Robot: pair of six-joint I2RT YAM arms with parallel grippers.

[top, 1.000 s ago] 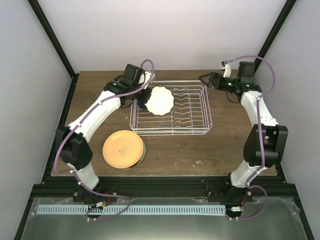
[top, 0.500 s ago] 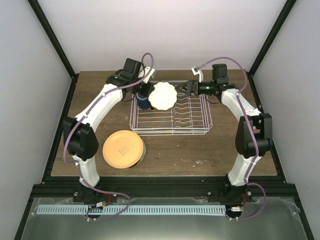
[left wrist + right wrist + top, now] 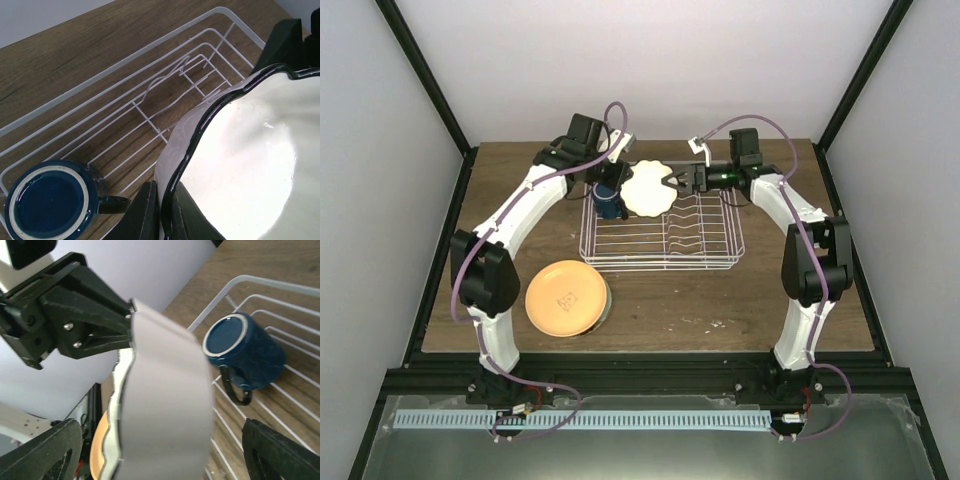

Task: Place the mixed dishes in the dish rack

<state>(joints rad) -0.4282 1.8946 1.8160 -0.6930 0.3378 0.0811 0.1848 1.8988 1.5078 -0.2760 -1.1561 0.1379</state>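
Dish x1 in L jaws, R jaws wide near its rim; mug x1 in rack; plates x2 stacked.

Light bright, even, diffuse from overhead; faint shadows on the bench; soft glare on the white dish; right wrist view blurred at close range.

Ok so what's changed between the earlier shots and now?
The right pincer swung in from the far right and, open, now straddles the free edge of the white scalloped dish over the rack. The left pincer keeps its grip on the dish, nudging it slightly toward the back. The blue mug, orange plate and rack stayed put.
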